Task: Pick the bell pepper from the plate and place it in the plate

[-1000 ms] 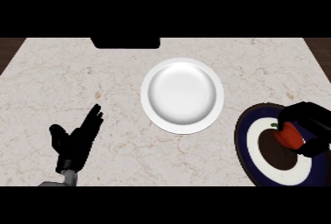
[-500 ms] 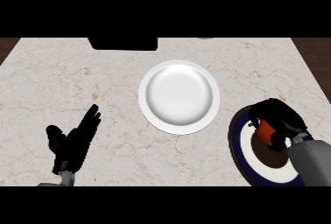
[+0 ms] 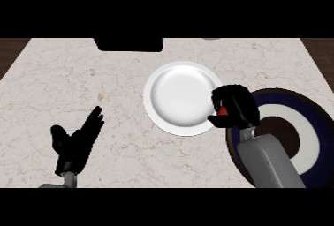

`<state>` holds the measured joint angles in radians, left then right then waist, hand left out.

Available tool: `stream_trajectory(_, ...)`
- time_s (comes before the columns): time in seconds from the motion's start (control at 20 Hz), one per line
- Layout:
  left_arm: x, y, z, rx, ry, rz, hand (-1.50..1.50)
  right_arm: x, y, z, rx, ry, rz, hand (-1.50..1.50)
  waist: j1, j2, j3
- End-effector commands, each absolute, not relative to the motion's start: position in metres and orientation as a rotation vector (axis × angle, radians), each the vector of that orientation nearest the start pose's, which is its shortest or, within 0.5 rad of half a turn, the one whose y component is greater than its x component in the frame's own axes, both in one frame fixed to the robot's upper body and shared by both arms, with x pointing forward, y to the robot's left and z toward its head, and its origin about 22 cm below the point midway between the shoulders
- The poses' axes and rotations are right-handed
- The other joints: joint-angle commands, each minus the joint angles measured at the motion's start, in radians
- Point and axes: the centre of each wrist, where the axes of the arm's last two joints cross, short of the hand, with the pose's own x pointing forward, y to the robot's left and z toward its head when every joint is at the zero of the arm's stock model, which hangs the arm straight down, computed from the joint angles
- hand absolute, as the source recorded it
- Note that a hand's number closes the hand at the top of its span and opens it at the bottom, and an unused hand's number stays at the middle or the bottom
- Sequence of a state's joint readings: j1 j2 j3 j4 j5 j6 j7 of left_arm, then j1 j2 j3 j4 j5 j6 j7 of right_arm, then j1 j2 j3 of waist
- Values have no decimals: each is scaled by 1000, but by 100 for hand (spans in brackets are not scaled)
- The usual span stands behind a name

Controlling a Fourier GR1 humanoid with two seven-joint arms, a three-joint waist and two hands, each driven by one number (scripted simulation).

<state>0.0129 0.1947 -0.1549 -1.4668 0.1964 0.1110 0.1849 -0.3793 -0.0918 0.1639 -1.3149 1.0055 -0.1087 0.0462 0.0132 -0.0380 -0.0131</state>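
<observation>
Counter of pale, brown-veined marble (image 3: 117, 75), seen steeply from above, bearing two plates.

Item: red bell pepper (image 3: 223, 111). Only a small red-orange patch shows, enclosed by the curled black fingers of the right hand (image 3: 233, 106). The pepper sits inside that hand's grasp, at its left side, over the gap where the right rim of the white plate meets the left rim of the dark plate. Whether it touches either plate cannot be told.

Item: right hand, black, on a grey forearm (image 3: 271, 165) that enters from the lower edge and crosses the dark plate. Fingers and thumb are wrapped round the pepper, hiding most of it. The hand overlaps the white plate's right rim.

Item: plain white round plate (image 3: 179, 97), near the counter's centre, bowl bare.

Item: round plate with dark navy rim, white ring and dark centre (image 3: 303, 132), at the counter's right, just beside the white plate and partly covered by the right forearm.

Item: left hand (image 3: 75, 141), black, at the lower left, well apart from both plates. It rests open, fingers straight and pointing up and slightly right, thumb spread to the left, holding nothing.

Item: dark rectangular object (image 3: 128, 43) at the counter's far edge, beyond the white plate; its nature cannot be told.
</observation>
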Motion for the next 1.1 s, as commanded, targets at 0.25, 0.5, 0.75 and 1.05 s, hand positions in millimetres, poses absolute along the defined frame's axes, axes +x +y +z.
stream_trajectory(0.25, 235, 235, -29, -27, -1186, -53, 0, 313, -113, 74, -973, -1642, 371, 150, 52, 22, 13)
stream_trajectory(0.5, 237, 229, -30, -48, -1193, -75, 0, 305, -81, 89, -988, -1678, 92, 150, 71, 34, 11)
stream_trajectory(0.75, 243, 228, -27, -22, -1192, -67, 0, 301, -59, 71, -1125, -1626, 21, 150, 38, 34, 10)
stream_trajectory(1.05, 247, 219, -22, -36, -1181, -46, 0, 326, -52, 77, -1298, -1608, -100, 150, 25, 42, 12)
